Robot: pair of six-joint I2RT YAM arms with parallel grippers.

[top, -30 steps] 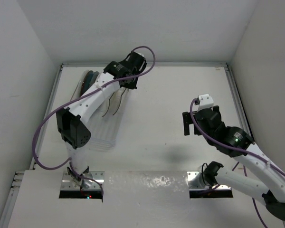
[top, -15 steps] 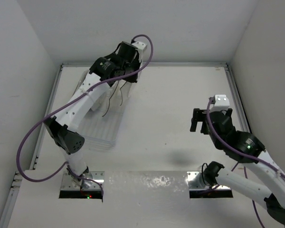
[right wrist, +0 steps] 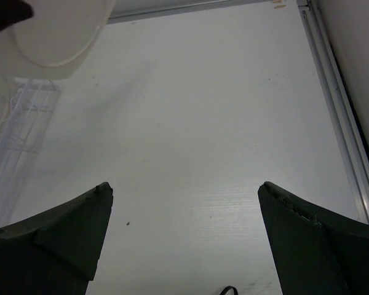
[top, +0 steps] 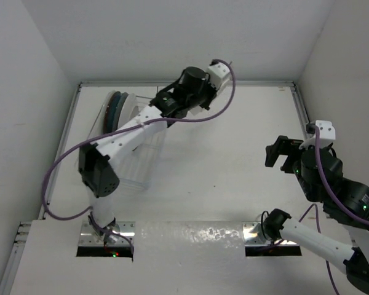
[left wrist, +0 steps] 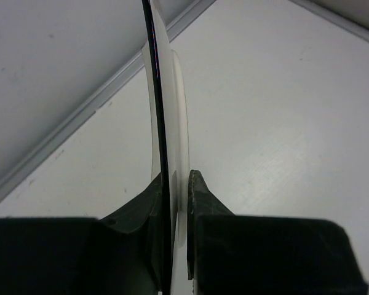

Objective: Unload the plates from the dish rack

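Observation:
My left gripper (left wrist: 175, 176) is shut on the rim of a cream-white plate (left wrist: 179, 110) with a dark edge, seen edge-on and upright between the two fingers. From above, the left gripper (top: 224, 64) hangs over the back middle of the table, right of the dish rack (top: 137, 165). The rack is clear ribbed plastic at the back left, and round plates (top: 116, 108) stand in its far end. The right wrist view shows the held plate (right wrist: 61, 31) at its top left and the rack (right wrist: 15, 126) below it. My right gripper (top: 281, 156) is open and holds nothing, above the table's right side.
White walls close in the table at the back and on both sides. A raised rail (top: 300, 106) runs along the right and back edges. The left arm's purple cable (top: 61, 160) loops over the rack's left side. Bare table (right wrist: 190, 141) lies under the right gripper.
The left arm has swung from above the rack to the right with the plate in its grip. The right arm has drawn back toward the right edge.

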